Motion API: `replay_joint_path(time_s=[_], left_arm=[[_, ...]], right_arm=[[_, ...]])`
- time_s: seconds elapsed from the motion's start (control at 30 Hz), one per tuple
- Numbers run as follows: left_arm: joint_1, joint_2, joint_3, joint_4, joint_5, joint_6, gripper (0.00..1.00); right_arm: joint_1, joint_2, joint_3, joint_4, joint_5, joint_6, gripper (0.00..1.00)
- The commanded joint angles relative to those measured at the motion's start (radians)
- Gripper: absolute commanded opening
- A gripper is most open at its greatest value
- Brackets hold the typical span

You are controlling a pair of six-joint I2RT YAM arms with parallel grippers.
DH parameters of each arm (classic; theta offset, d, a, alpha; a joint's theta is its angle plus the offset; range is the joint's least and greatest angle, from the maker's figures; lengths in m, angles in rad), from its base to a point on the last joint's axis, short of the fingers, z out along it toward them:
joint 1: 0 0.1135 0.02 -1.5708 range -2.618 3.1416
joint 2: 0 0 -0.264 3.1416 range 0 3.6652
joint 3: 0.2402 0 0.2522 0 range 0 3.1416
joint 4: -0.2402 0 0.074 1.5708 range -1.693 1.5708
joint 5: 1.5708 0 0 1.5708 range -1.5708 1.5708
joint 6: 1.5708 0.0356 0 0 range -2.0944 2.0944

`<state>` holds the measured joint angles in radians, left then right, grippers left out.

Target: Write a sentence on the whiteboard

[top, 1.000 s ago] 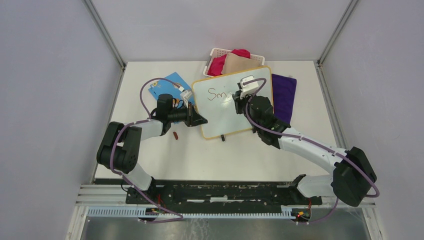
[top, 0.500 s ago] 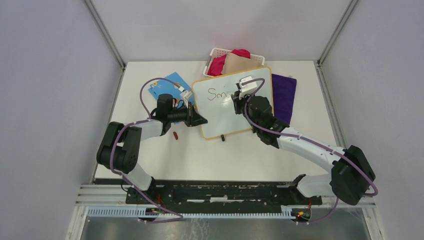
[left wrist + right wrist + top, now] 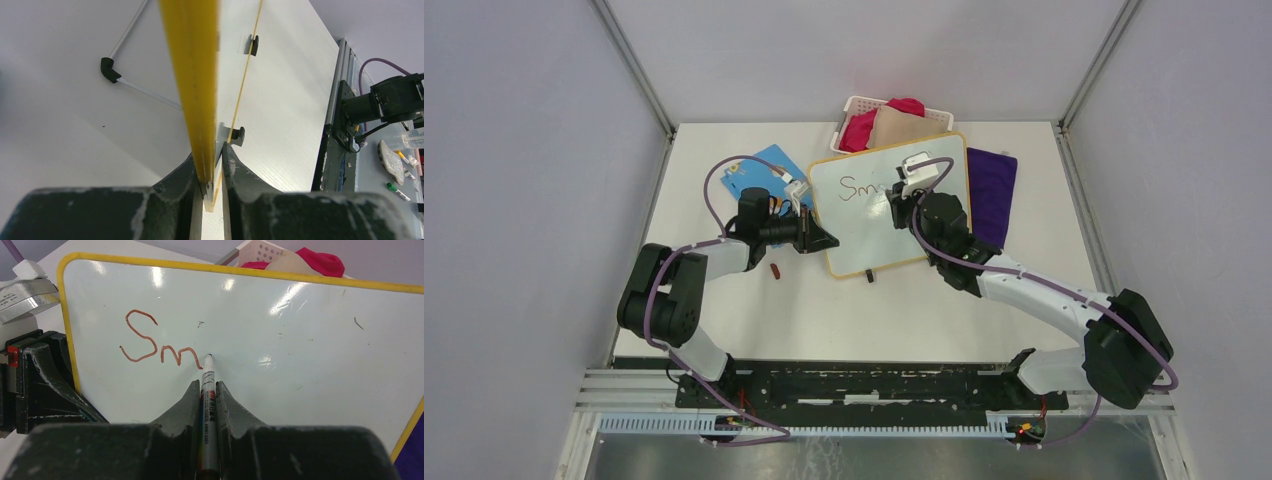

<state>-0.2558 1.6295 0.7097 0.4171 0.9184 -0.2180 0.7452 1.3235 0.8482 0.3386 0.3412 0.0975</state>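
Observation:
The whiteboard (image 3: pixel 864 235), white with a yellow frame, is propped at a tilt on the table. My left gripper (image 3: pixel 820 240) is shut on its left edge; in the left wrist view the yellow frame (image 3: pixel 192 75) runs up from between that gripper's (image 3: pixel 212 167) closed jaws. Of the sentence (image 3: pixel 859 188) only a dark-red "Sm" (image 3: pixel 160 347) shows, at the board's upper left. My right gripper (image 3: pixel 207 386) is shut on a silver marker (image 3: pixel 208 371). The marker's tip touches the whiteboard (image 3: pixel 300 340) just right of the "m". In the top view the right gripper (image 3: pixel 898 205) hovers over the board's upper middle.
A white basket (image 3: pixel 856 103) with red and beige cloths stands behind the board. A blue card (image 3: pixel 762 165) lies to the board's left and a purple cloth (image 3: pixel 991 195) to its right. A small red cap (image 3: pixel 775 270) lies on the table near the left gripper.
My right gripper with the marker has barely moved over the board. The left gripper and the board have not moved.

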Motion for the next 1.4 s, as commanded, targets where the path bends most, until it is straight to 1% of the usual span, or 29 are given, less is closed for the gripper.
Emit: replay_joint_path(time_s=[0.0, 0.33, 0.63, 0.73, 0.93, 1.37], left_arm=[[-0.007, -0.006, 0.013, -0.054, -0.053, 0.066, 0.02], [-0.010, -0.011, 0.014, -0.061, -0.057, 0.070, 0.02], [-0.013, -0.013, 0.015, -0.069, -0.062, 0.078, 0.02], [-0.013, -0.010, 0.016, -0.069, -0.062, 0.077, 0.02], [-0.013, -0.008, 0.017, -0.070, -0.062, 0.080, 0.02], [-0.013, -0.005, 0.019, -0.074, -0.062, 0.083, 0.02]], right_arm=[[-0.005, -0.018, -0.030, 0.045, 0.010, 0.024, 0.00], [-0.008, -0.047, -0.064, 0.042, 0.030, 0.023, 0.00], [-0.016, -0.091, -0.051, 0.071, 0.000, 0.028, 0.00], [-0.021, -0.100, -0.019, 0.061, 0.000, 0.026, 0.00], [-0.040, -0.071, 0.042, 0.044, -0.011, 0.014, 0.00], [-0.061, -0.004, 0.107, 0.042, -0.031, 0.020, 0.00]])
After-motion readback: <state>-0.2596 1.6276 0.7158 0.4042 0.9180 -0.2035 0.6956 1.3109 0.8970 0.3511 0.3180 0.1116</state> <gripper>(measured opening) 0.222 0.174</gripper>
